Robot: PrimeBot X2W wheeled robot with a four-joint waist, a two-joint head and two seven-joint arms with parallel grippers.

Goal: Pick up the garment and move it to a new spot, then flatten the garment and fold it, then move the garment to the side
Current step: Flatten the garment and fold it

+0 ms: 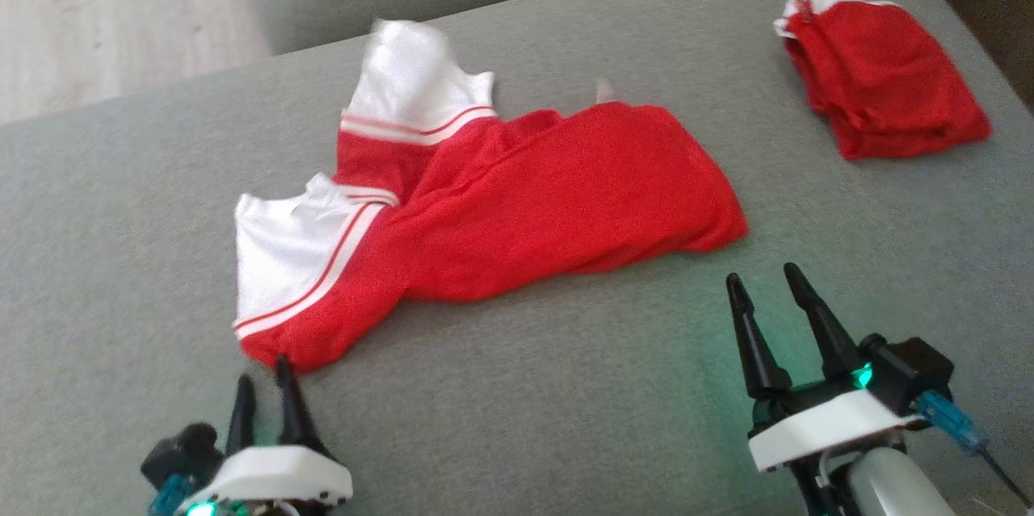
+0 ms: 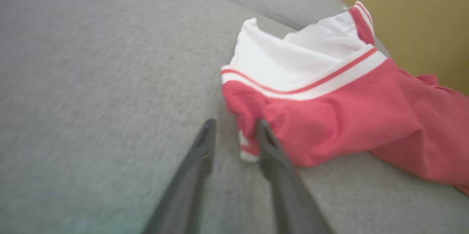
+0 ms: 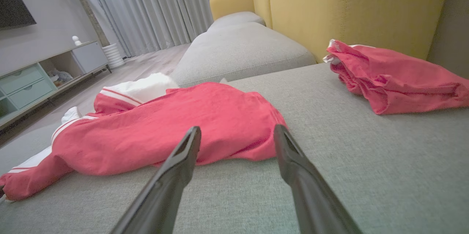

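Red-and-white garment (image 1: 517, 217) lies spread on the grey sofa seat (image 1: 565, 403), roughly mid-seat. Its red body runs toward the robot's right, and two white ends w/ red stripes fan out to the left. The fabric is rumpled, not flat.

L hand (image 1: 262, 375) sits at the garment's near-left corner. Its fingers stand narrowly apart, w/ a slim gap between them. In the head view one fingertip (image 1: 283, 362) touches or just meets the red hem there. The L wrist view is blurred. It shows the L hand (image 2: 235, 126) w/ one finger overlapping the garment (image 2: 329, 117) edge and a bit of white hem in the gap. The fabric is not pinched.

R hand (image 1: 762, 275) is set wider apart and holds nothing. It is over bare seat, near the garment's right end but clear of it. In the R wrist view the R hand (image 3: 237, 129) points at the garment (image 3: 176, 127), whose near edge lies just past the fingertips.

A second red garment, folded (image 1: 884, 84), lies at the far right of the seat, well apart from both hands. The R wrist view shows it (image 3: 399, 78) in front of the yellow backrest (image 3: 348, 3).
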